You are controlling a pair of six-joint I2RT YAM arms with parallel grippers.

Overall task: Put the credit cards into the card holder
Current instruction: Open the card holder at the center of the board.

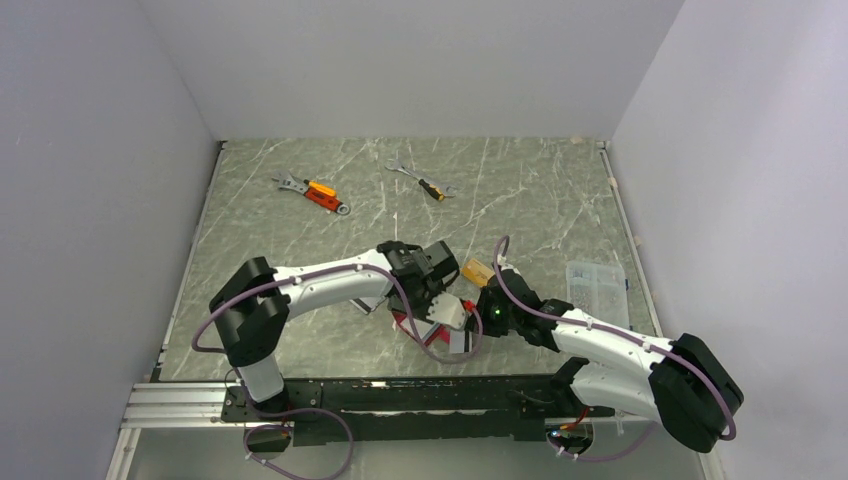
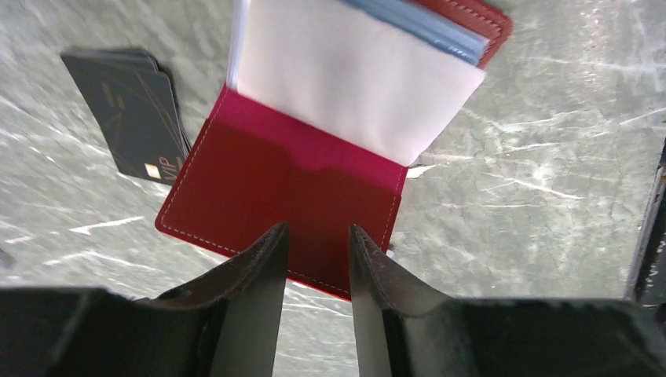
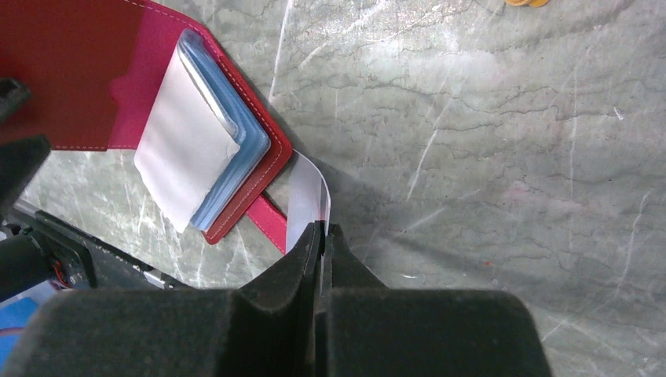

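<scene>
Right gripper: jaws pinched shut on the near end of a silver card. The card sticks out ahead of the fingertips, seen nearly edge-on, with its long axis running straight away from the gripper.

Card holder: lies open on the table between the two grippers, red flaps spread. The stack of pale sleeves is folded over onto the flap nearer the right arm. The snap tab pokes out from that flap's outer edge, just beside the held card.

Left gripper: jaws partly apart, a narrow gap, poised over the free edge of the other flap. I see nothing clamped between them and cannot tell whether the tips touch the leather.

Key relation: from the right fingertips the sleeves lie up and to the left in the right wrist view, close by. The card is just off the outer edge of the holder, running roughly along the sleeve stack, not pointing into it. Judgement: the right arm, the nearer one and the one carrying the card, must swing the card's free end leftward into a sleeve mouth while the left gripper pins the opposite flap.

Other cards: black card flat beside the holder's left flap; orange card on the table just beyond the grippers.
</scene>
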